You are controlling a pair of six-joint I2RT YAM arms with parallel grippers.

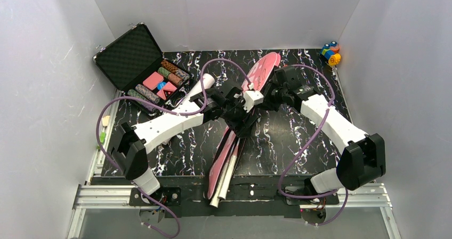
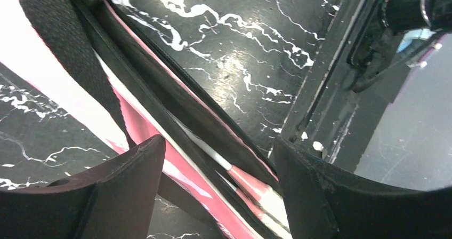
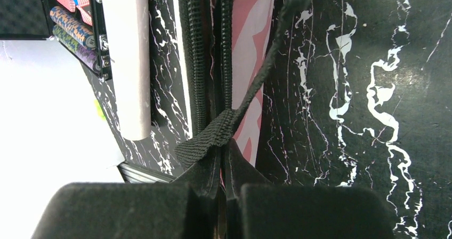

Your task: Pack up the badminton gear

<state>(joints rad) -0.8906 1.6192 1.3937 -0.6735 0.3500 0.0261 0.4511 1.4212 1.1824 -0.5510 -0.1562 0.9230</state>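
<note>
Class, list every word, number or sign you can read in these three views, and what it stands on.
Nothing reads clearly in any view.
pink cover: dark marks near its wide end, too small to read.
small toy: a mark on its yellow block, too blurred to read.
poker chips: patterns only, no legible figures.

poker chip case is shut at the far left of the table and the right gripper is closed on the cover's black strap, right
No, the poker chip case is open, lid back and chips showing, as the top view shows. It is at far left, and the right gripper is closed on the black strap.
</note>
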